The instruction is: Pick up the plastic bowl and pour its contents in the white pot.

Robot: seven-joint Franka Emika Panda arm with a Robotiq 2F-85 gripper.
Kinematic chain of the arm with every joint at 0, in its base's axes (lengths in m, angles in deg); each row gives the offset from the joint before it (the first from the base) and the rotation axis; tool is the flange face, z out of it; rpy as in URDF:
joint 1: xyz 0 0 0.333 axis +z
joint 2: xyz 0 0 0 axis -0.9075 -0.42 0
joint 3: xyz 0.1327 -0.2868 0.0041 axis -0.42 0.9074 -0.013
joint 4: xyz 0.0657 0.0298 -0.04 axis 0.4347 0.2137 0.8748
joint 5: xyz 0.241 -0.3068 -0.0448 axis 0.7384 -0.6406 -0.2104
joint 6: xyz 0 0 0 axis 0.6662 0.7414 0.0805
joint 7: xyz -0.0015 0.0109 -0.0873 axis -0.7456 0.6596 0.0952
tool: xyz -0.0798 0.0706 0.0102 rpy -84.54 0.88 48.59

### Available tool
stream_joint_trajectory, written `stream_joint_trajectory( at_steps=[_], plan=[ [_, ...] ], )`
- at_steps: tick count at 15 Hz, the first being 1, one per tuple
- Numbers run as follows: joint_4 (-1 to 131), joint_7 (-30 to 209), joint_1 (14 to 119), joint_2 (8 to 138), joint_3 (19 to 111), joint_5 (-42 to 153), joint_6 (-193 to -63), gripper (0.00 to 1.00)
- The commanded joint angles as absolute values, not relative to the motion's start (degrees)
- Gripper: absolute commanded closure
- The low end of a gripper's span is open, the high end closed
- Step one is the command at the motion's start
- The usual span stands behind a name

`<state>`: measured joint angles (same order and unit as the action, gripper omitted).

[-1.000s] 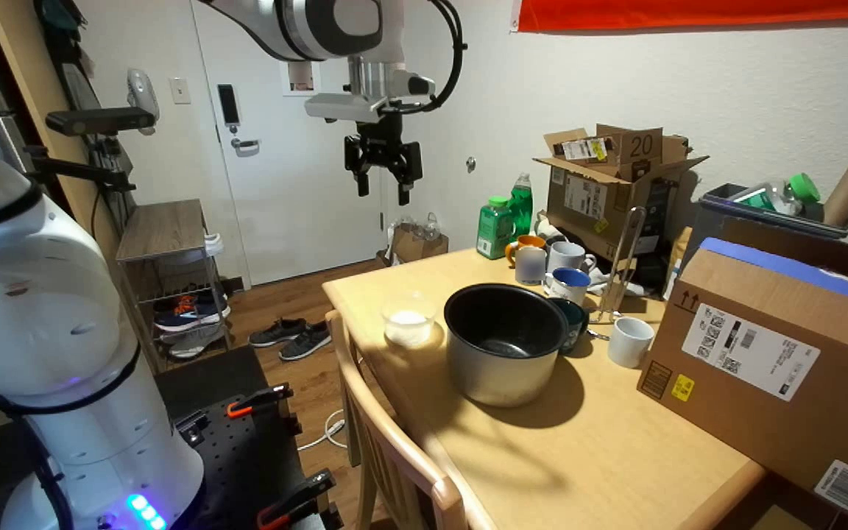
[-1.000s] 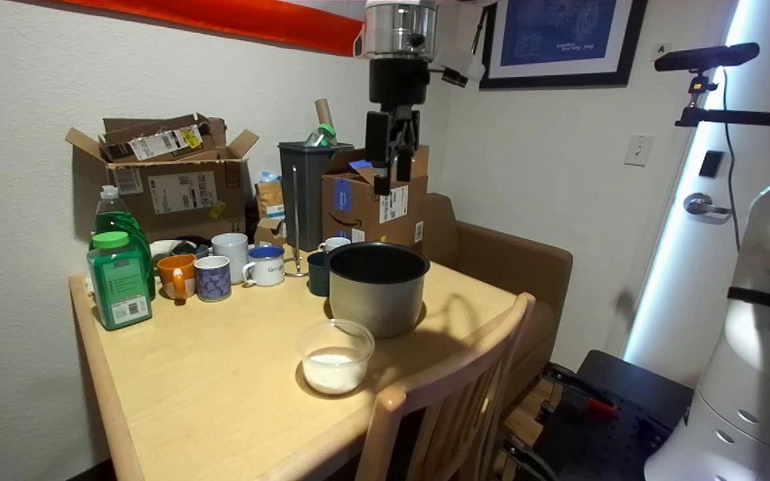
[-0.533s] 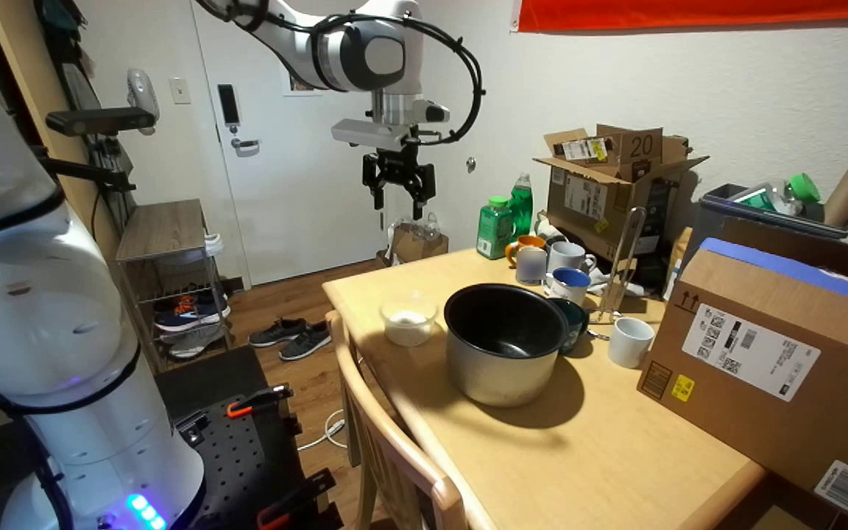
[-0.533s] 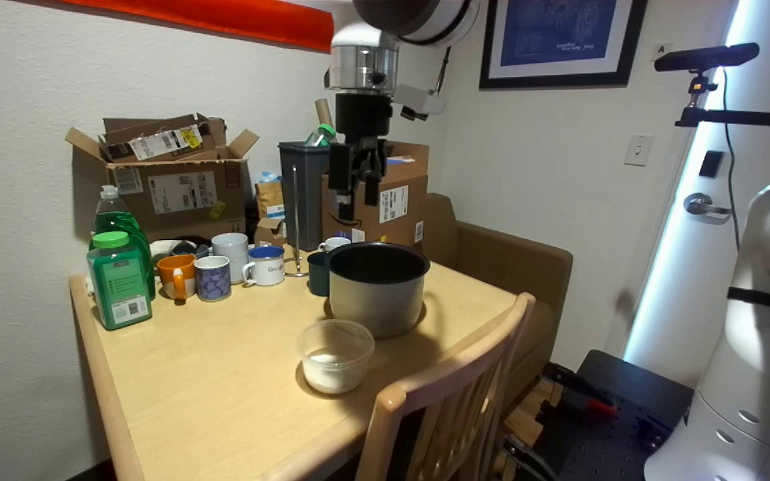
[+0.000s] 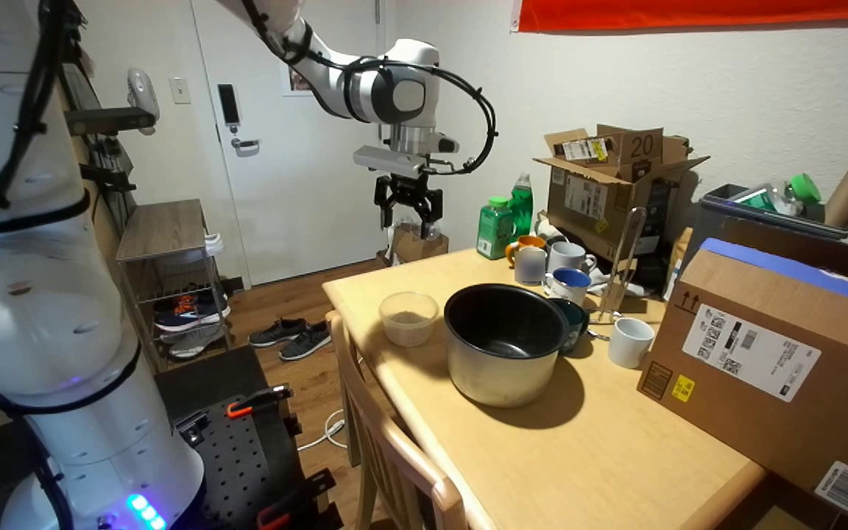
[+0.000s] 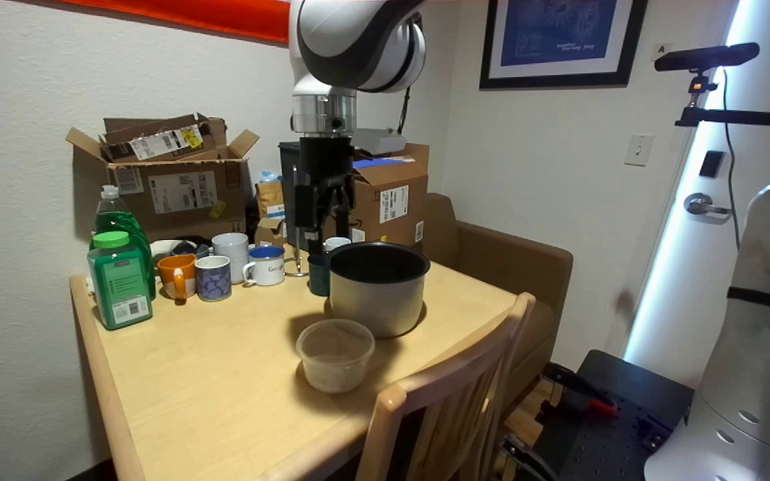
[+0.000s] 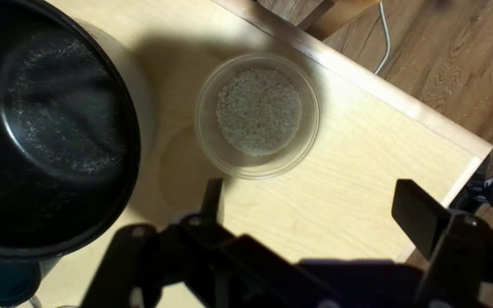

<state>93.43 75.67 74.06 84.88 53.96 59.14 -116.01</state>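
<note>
The plastic bowl point(image 5: 408, 333) stands upright on the table in both exterior views point(image 6: 335, 373). In the wrist view the bowl point(image 7: 310, 124) holds pale rice-like grains. The white pot point(image 5: 501, 379), silvery outside and dark inside, stands close beside it in both exterior views point(image 6: 377, 304). In the wrist view the pot point(image 7: 58, 128) fills the left side, with nothing seen inside. My gripper point(image 5: 407, 224) is open and empty, pointing down in the air above the table point(image 6: 329, 237). In the wrist view the bowl lies ahead of the fingertips point(image 7: 308, 192), nearer the left finger.
A wooden chair point(image 6: 452, 394) stands against the table edge near the bowl. A dark green mug point(image 6: 319, 275) touches or nearly touches the pot. Several mugs, green bottles point(image 5: 496, 228) and cardboard boxes point(image 5: 770, 353) stand along the wall side. A small white cup point(image 5: 630, 342) stands beyond the pot.
My gripper has come down steadily, moving rightward in one exterior picture and leftward in the opposite one. It stays open. The bowl and pot have not moved; the gripper's shadow now covers the bowl.
</note>
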Motion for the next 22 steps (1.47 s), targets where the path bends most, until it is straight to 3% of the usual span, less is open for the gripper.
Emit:
stream_joint_trajectory(
  at_steps=[1, 15, 22],
  plan=[
    [92.8, 75.73, 73.68, 84.16, 53.46, 59.09, -115.81, 0.0],
    [95.02, 76.56, 74.92, 78.86, 50.42, 66.24, -113.92, 0.0],
    [98.3, 80.06, 75.4, 68.54, 50.28, 70.6, -130.46, 0.0]
  ],
)
